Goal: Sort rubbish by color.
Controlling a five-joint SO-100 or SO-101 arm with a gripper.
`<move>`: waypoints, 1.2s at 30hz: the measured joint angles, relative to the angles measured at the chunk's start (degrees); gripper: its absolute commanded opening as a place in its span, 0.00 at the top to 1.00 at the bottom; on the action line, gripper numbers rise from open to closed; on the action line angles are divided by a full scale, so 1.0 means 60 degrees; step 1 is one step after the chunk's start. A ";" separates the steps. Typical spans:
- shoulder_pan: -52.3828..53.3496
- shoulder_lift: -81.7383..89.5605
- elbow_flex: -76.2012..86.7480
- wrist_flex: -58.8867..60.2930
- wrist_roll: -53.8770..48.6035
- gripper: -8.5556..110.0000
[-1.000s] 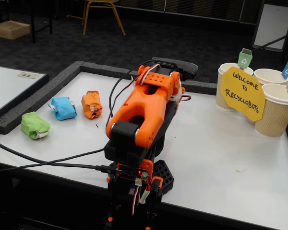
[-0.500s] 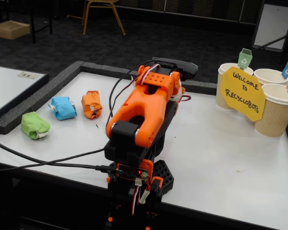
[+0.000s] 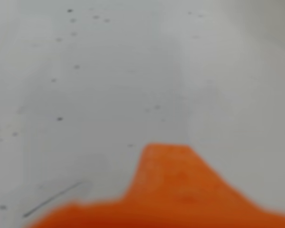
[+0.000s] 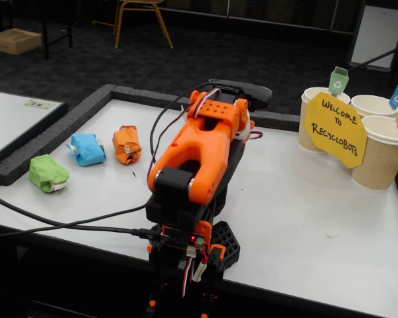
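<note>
Your arm [image 4: 198, 149] sits folded low over its base near the front edge of the white counter [image 4: 305, 212], its orange upper link sloping up toward the back. The gripper [image 3: 166, 190] shows in the wrist view only as a blurred orange shape at the bottom edge, over bare speckled counter; you cannot tell from either view how far its jaws are parted, and nothing is seen in them.

The three paper wads lie in a loose row on the left of the counter in the fixed view (all apart from the arm): the green wad [image 4: 48, 173] nearest the left edge, the blue wad [image 4: 87, 148] further back, the orange wad [image 4: 127, 144] just beside the blue one.

At the far right stand three beige paper cups [image 4: 378, 159] with small flags, the yellow "Welcome to Recyclobots" sign [image 4: 335, 128] leaning in front of them.
</note>
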 measured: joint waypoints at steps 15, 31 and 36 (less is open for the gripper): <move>-0.0674 0.0000 0.0000 0.0015 0.0000 0.93; -0.0601 0.0000 0.0000 0.0015 0.0000 0.93; -0.0601 0.0000 0.0000 0.0015 0.0000 0.93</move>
